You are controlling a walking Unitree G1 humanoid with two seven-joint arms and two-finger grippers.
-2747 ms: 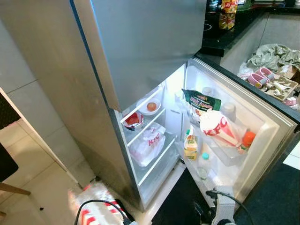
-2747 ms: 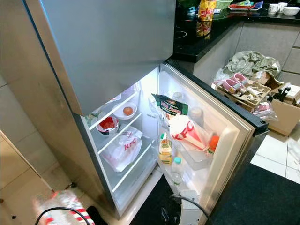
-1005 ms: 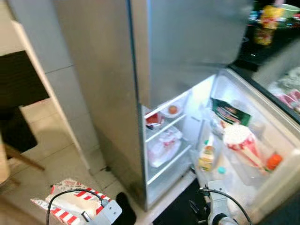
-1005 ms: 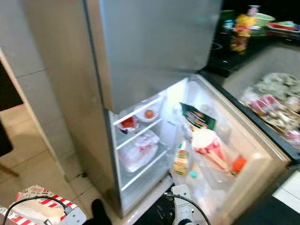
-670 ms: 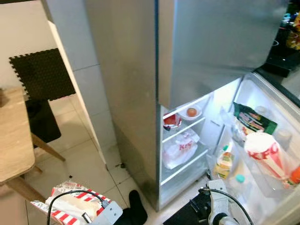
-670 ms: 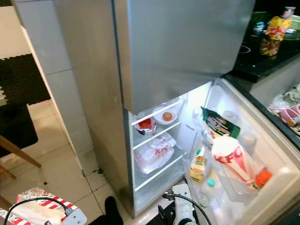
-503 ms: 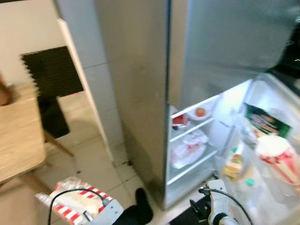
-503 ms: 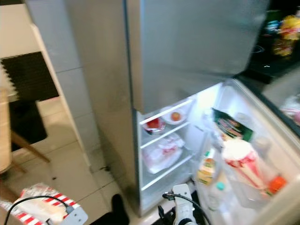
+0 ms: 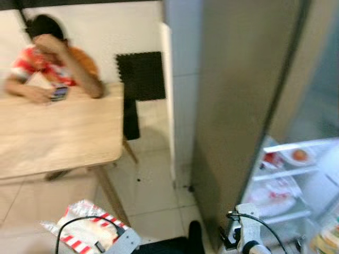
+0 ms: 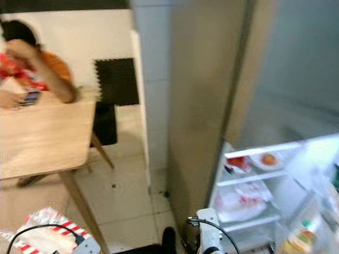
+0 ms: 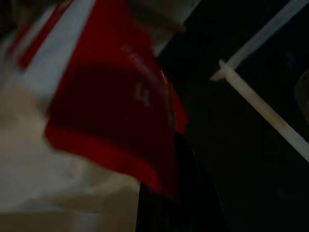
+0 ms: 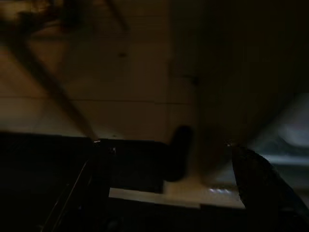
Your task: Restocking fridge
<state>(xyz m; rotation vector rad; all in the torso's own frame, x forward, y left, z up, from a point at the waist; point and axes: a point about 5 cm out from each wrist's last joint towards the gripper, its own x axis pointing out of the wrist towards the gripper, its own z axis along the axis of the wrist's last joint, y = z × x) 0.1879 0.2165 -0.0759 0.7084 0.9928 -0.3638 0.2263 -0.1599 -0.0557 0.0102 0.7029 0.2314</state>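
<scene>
Jaws of the left gripper [image 11: 159,193] clench the red-and-white striped food packet [image 9: 87,233] (low at the robot's left); the open steel fridge [image 9: 296,174] lies rightward; right jaws' state indeterminate.

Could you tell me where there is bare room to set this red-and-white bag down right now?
The wooden table is bare from the person's arms to its near edge. In the fridge, the top shelf carries a bowl and the middle a white bag; both are crowded.

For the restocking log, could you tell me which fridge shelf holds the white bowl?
The top shelf: the white bowl with something orange sits there, while the shelf below carries a white bag with red print.
</scene>
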